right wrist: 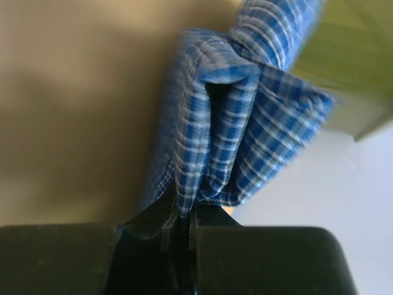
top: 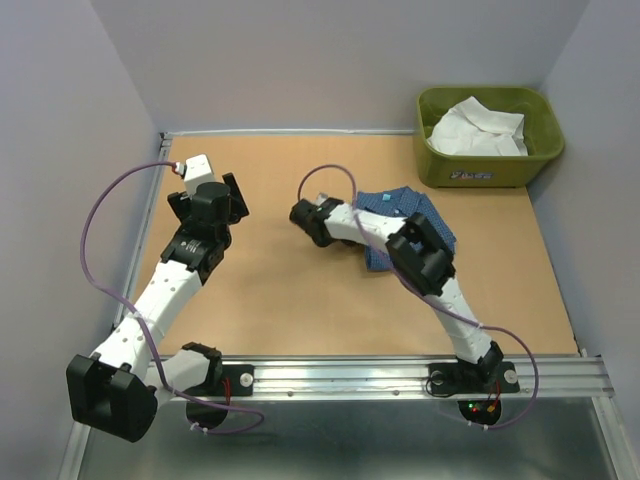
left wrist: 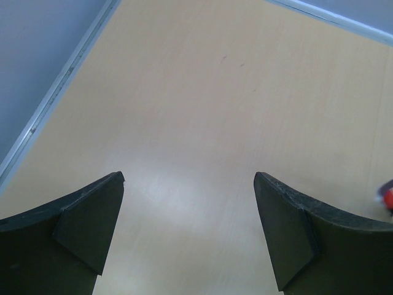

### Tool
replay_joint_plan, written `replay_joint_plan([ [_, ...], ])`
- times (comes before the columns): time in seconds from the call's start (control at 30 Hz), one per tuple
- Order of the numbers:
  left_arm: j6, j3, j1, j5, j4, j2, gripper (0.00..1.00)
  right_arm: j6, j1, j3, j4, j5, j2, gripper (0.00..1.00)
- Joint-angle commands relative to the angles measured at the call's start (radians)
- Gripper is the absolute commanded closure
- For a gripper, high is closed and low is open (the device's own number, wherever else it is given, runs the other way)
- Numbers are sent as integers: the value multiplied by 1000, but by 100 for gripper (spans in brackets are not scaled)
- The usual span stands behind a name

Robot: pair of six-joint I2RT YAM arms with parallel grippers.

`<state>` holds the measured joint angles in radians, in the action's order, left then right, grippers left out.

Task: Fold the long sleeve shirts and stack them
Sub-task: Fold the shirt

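Here, my right gripper (right wrist: pixel 183 216) pinches tight a fold of the blue shirt (top: pixel 425 212), centre-right on the table (top: pixel 280 300); at left, elbow bent, my left gripper (left wrist: pixel 189 184) gapes wide, holding nothing.

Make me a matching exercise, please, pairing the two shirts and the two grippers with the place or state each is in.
Things:
1. blue checked shirt
2. white shirt
3. left gripper
4. right gripper

Places or states:
A. inside the green tub
B. open over the bare table
C. shut on blue cloth
D. on the table, outside the tub

Pairs: 1-D, 2-A, 3-B, 4-C.
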<state>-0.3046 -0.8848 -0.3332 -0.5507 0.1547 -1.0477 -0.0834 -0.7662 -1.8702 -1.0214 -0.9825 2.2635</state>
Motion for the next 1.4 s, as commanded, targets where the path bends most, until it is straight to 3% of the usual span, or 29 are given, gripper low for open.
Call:
replay_joint_plan([
  [0.0,-17,1,16,-28,-26,28,1,137,-117,-64,-106,10,86,100],
  [0.27,-37,10,45,-34,-29,63,1,181,-252,-178,-140,139,189,97],
  [0.4,-47,12,59,-43,-29,75,1,194,-272,-221,-143,243,203,77],
  [0.43,-48,14,60,-46,-29,78,1,197,-280,-242,-143,284,193,65],
  [0.5,-50,14,65,-46,-29,80,1,200,-285,-270,-141,350,171,58],
  [0.6,-50,15,71,-48,-30,84,1,211,-285,-308,-118,523,101,37],
  [0.63,-51,15,71,-46,-33,84,1,215,-283,-310,-109,547,76,34],
  [0.8,-42,17,72,-32,-40,91,1,246,-282,-258,-53,619,-95,34],
  [0.9,-36,21,75,-25,-46,94,1,275,-249,-132,29,660,-203,34],
  [1.03,-31,26,77,-20,-53,89,1,310,-145,67,185,680,-309,45],
  [1.23,-24,23,79,0,-55,65,1,312,-88,308,424,705,-346,64],
  [1.37,-24,26,80,3,-58,57,1,298,-85,310,495,751,-280,66],
])
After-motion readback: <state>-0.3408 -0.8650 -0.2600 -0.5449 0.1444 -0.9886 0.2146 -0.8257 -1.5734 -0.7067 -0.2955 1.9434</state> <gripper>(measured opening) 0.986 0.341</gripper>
